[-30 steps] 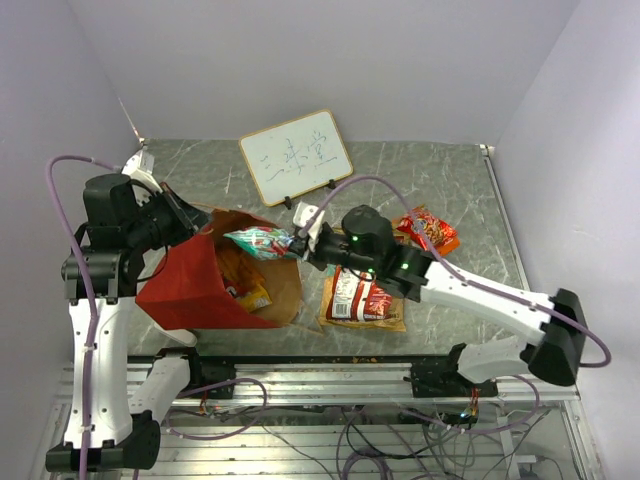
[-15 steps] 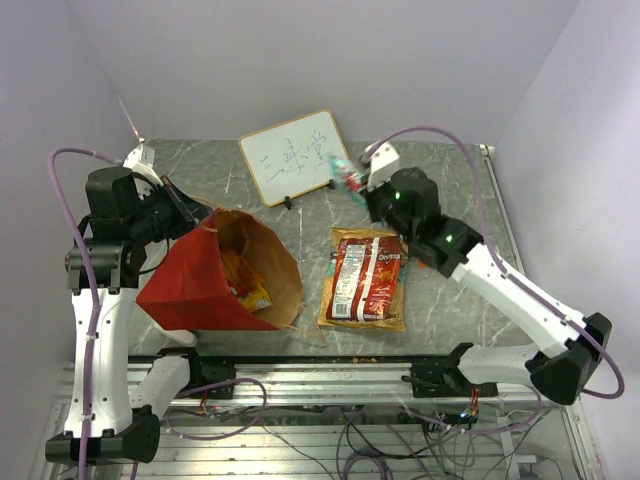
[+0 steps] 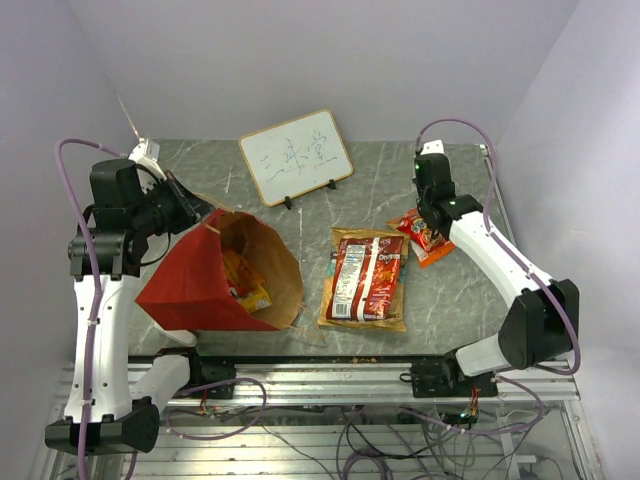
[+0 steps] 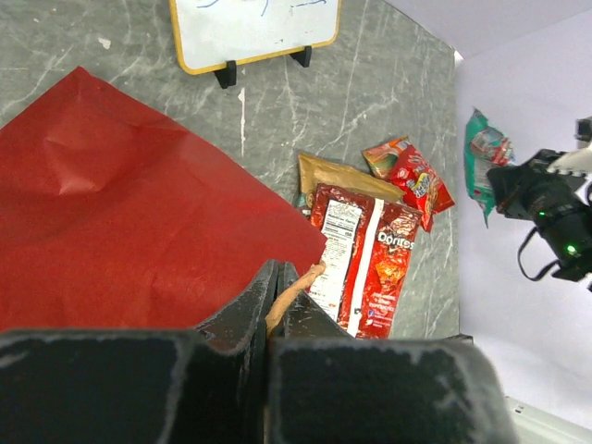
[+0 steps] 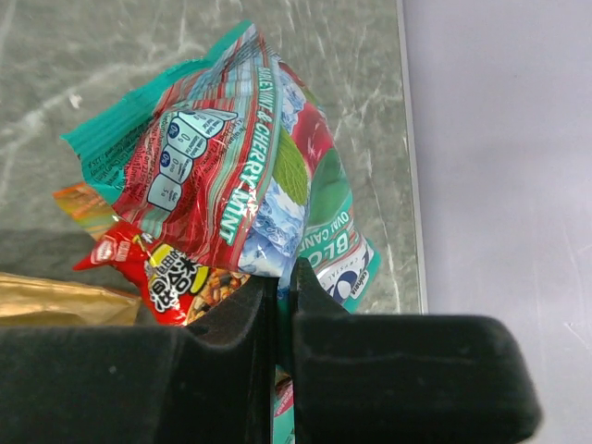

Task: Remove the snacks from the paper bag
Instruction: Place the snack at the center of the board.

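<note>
paper bag (image 3: 195, 285): one
packets inside it (image 3: 243, 283): at least two
packets on the table (image 3: 400, 175): at least three (image 3: 366, 276)
teal packet (image 5: 222, 166): one
writing board (image 3: 296, 156): one

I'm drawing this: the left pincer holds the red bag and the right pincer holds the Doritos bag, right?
No. The right pincer holds the teal mint packet, as the right wrist view shows; the Doritos bag lies on the table. The left pincer does hold the red bag.
</note>
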You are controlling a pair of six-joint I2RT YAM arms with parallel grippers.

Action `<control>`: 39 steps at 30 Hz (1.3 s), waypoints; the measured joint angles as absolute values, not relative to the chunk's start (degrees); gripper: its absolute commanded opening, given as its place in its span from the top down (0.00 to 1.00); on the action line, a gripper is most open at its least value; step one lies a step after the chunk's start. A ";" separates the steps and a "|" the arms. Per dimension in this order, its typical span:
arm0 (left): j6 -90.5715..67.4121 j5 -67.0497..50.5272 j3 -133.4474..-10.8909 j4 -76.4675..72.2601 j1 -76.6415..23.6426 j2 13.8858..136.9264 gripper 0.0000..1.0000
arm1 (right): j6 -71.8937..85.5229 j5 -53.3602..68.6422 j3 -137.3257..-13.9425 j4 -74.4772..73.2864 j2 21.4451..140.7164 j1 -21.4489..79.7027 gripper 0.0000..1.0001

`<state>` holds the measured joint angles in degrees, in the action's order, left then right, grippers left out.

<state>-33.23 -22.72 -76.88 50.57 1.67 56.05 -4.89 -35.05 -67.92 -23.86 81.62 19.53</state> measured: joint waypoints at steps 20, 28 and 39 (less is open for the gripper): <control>-32.45 -25.32 -78.04 50.39 1.67 58.28 0.93 | -6.04 -26.02 -56.93 -18.17 86.98 19.25 0.92; -32.84 -25.30 -76.69 50.06 1.67 57.52 0.93 | -2.92 -19.44 -56.51 -18.35 87.72 19.31 0.62; -33.52 -25.21 -73.95 49.52 1.67 55.05 0.93 | 2.22 -12.53 -60.97 -24.80 86.11 19.42 0.23</control>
<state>-33.52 -25.21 -73.95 49.52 1.67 55.05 2.22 -12.53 -60.97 -24.80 86.11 19.42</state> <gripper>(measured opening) 0.075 0.727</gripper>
